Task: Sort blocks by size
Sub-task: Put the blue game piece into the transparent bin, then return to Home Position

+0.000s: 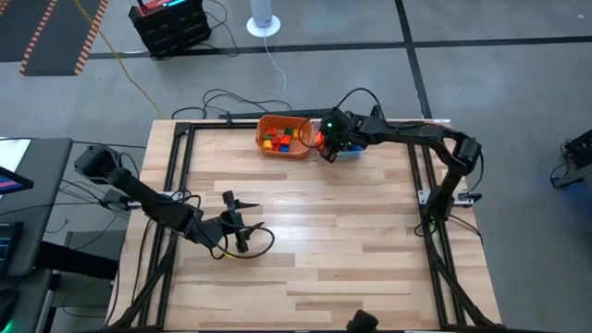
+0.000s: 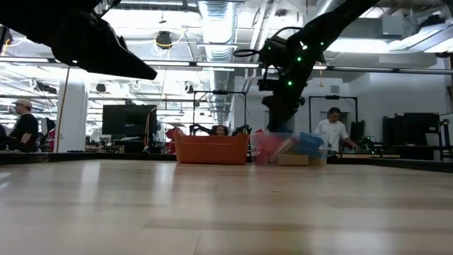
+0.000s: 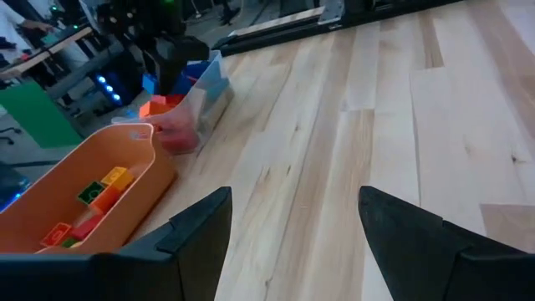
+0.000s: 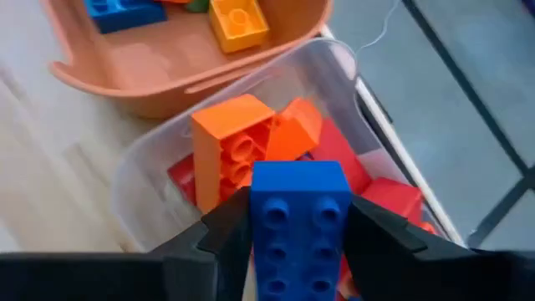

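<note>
My right gripper (image 4: 297,230) is opening around a long blue block (image 4: 298,219) just above the clear plastic container (image 4: 330,71) at the table's far edge; it also shows in the high view (image 1: 330,139). The container holds orange (image 4: 230,142) and red (image 4: 389,201) blocks. The orange bowl (image 1: 284,136) beside it, on its left, holds several blocks in red, yellow, green and blue. My left gripper (image 3: 292,230) is open and empty over the near left of the table (image 1: 236,225). My right gripper has the blue block's two long sides (image 4: 259,238) between its two fingers, which lie across it. The fingers point down and toward the far edge. The block's studded face shows toward the camera, and its free end sticks out over the container, clear of the blocks below.
Bare wooden tabletop (image 1: 351,240) spreads between the two arms. A black frame (image 1: 176,157) runs along the table's edges. People stand in the room beyond the table's far edge (image 2: 333,131).
</note>
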Controlling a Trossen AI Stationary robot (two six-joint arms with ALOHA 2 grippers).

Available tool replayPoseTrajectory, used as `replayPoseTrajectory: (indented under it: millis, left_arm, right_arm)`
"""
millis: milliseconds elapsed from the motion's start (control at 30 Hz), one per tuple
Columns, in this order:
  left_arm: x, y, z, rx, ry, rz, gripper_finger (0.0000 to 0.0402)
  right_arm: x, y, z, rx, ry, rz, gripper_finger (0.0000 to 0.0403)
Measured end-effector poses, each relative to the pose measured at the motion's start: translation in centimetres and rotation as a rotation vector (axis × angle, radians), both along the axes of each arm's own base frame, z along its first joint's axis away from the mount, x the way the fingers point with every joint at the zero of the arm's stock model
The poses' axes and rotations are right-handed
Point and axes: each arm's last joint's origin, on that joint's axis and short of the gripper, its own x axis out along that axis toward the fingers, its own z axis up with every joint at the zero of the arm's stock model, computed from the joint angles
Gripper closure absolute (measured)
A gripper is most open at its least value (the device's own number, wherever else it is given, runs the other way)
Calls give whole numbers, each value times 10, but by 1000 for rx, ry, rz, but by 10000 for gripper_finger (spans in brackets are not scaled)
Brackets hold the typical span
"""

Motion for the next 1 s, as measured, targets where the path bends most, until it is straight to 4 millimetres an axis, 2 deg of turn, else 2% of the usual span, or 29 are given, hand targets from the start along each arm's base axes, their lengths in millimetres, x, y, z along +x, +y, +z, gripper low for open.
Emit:
replayPoseTrajectory:
  millis: [133,267,400,500,600,700,800,1000]
  left_arm:
    - [1,2,0,4,1,10,148]
    - [1,1,1,20,-2,12,148]
    - [-3,-8,7,98,-39,32,148]
    - [-11,-14,15,140,-67,49,148]
    - [-23,-14,25,155,-82,68,148]
    - [-36,-6,40,112,-124,57,149]
    - [-46,12,50,50,-182,5,155]
    - [-57,56,46,-3,-247,-12,175]
  right_arm:
    - [-1,3,4,-1,-3,16,182]
    - [-7,16,27,-26,-36,45,177]
    - [-18,45,58,-51,-111,91,182]
    - [-35,76,70,-90,-213,157,189]
    - [-60,103,67,-123,-335,183,200]
    - [-88,126,52,-144,-473,211,209]
    - [-110,144,35,-131,-580,232,218]
    - [-146,168,29,-141,-727,200,235]
